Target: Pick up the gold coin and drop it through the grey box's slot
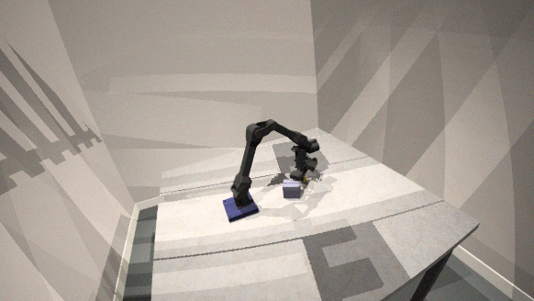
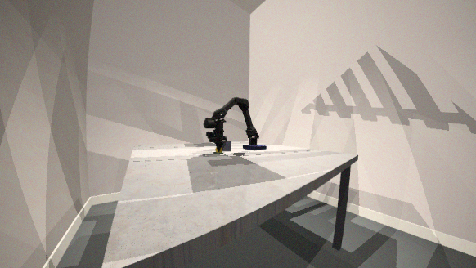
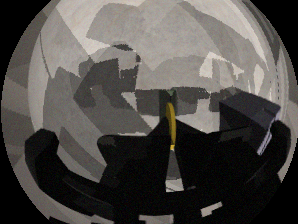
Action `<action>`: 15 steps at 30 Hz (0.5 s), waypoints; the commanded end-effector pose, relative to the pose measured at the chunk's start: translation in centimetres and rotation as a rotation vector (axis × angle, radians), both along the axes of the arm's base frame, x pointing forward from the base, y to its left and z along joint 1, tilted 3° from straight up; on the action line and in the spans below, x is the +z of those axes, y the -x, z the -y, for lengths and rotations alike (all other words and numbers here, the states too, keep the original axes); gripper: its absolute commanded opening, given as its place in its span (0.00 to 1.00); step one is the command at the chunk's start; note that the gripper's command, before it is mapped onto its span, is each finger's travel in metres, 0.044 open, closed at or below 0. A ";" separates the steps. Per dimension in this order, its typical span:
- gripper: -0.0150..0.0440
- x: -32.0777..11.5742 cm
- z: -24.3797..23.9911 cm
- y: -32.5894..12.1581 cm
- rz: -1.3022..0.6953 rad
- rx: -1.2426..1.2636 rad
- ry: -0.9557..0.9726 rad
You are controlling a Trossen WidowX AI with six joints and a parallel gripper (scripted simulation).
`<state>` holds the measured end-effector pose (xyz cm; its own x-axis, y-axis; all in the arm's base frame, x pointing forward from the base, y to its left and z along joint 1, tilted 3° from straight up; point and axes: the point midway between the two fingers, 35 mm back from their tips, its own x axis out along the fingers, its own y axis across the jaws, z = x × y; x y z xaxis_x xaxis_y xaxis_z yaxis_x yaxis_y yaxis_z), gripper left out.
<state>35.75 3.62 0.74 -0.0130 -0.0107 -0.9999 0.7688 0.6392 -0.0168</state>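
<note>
The gold coin (image 1: 305, 180) (image 2: 219, 151) (image 3: 171, 119) stands on its edge in the dark-green holder (image 3: 164, 103), seen edge-on in the wrist view. My gripper (image 1: 304, 178) (image 2: 219, 149) (image 3: 167, 120) points down at the holder and is shut on the coin, with the fingertips meeting at its near part. The lower edge of the coin is down at the holder; whether it touches cannot be told. The grey box (image 1: 292, 190) (image 2: 227, 145) (image 3: 245, 116) is closed and stands beside the holder, to the right in the wrist view. Its slot cannot be made out clearly.
The arm's blue base (image 1: 240, 209) (image 2: 254, 147) is on the table (image 1: 206, 229) (image 2: 155, 180), on the other side of the box from the coin. The box is close to the gripper's right side in the wrist view. Strong shadows cross the table top.
</note>
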 end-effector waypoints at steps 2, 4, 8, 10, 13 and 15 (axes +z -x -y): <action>0.25 0.3 0.1 -0.1 0.001 -0.004 0.005; 0.25 0.8 0.0 -0.2 0.001 -0.004 0.005; 0.25 1.8 0.0 -0.3 0.001 -0.004 0.005; 0.25 2.3 0.0 -0.4 0.001 -0.004 0.005; 0.25 3.1 0.0 -0.4 0.002 -0.004 0.005; 0.25 3.6 0.0 -0.4 0.002 -0.004 0.005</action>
<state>36.04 3.70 3.45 -0.0196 -0.0114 -0.9997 0.7685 0.6394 -0.0224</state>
